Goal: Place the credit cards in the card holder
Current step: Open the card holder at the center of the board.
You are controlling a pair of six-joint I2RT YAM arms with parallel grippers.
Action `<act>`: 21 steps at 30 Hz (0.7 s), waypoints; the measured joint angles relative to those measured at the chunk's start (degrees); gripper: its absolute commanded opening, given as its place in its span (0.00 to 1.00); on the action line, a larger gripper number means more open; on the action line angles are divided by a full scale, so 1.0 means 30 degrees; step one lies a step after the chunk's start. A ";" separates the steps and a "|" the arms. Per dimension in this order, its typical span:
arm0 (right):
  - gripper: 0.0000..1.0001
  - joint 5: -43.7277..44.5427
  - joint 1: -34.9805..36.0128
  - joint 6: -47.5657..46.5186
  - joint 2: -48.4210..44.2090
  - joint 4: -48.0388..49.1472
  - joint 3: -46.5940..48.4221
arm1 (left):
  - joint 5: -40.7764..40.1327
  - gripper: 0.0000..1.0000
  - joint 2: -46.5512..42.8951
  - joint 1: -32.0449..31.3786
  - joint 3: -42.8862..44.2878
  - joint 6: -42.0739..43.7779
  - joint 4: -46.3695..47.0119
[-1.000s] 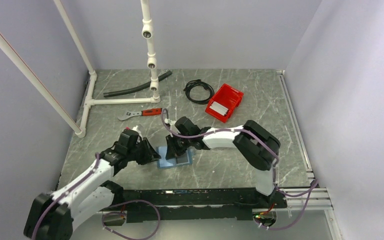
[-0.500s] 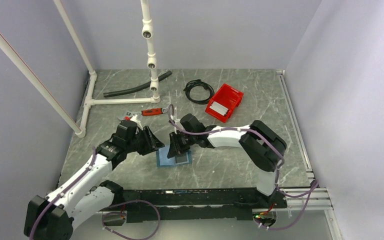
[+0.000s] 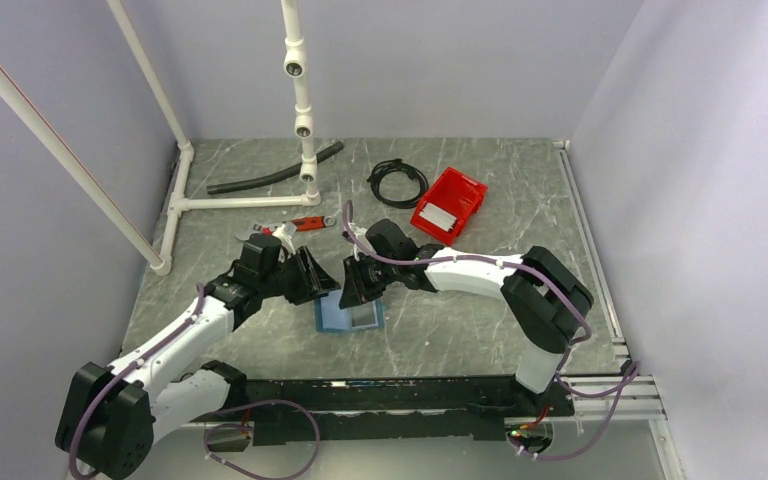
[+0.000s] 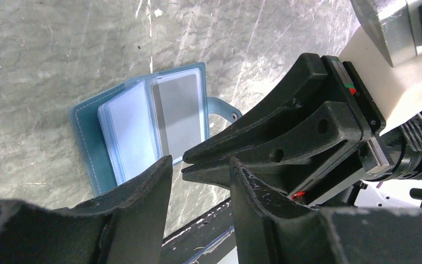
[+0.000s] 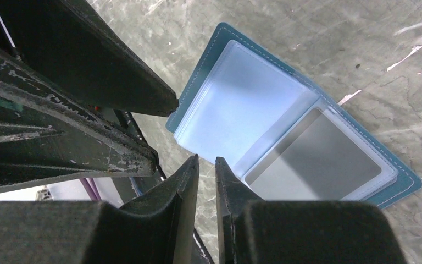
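Since a second ago both arms have lifted off the card holder (image 4: 82, 137) and drifted a bit farther from the bases, and the holder hasn't budged

Left gripper (image 4: 200, 168): fingers spread, nothing between them. Right gripper (image 5: 206, 165): fingers only a sliver apart, also nothing pinched. The two sets of tips hang almost nose to nose, well above the table

Straight under and slightly to the near side of both sits the holder, lying open and flat. Its long axis runs side to side across the table. A grey card (image 4: 178, 113) is already tucked in the clear pocket on the half toward the right arm. The pocket on the left arm's half looks empty

We can't spot the tan-orange card anywhere. There's a pale flat rectangle (image 3: 438, 218) in the red bin (image 3: 465, 190), well off to the far right, though we can't tell whether it's a card

Our guess is the next move is fetching another card. If it's the one in the bin, the right arm is clearly nearer, while the empty pocket sits on the left arm's side
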 measured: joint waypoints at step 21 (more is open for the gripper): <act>0.96 0.6237 -0.4896 -0.5661 -0.4073 -0.7839 0.3898 | -0.2266 1.00 -0.2419 0.0000 0.6783 0.4109 -0.7235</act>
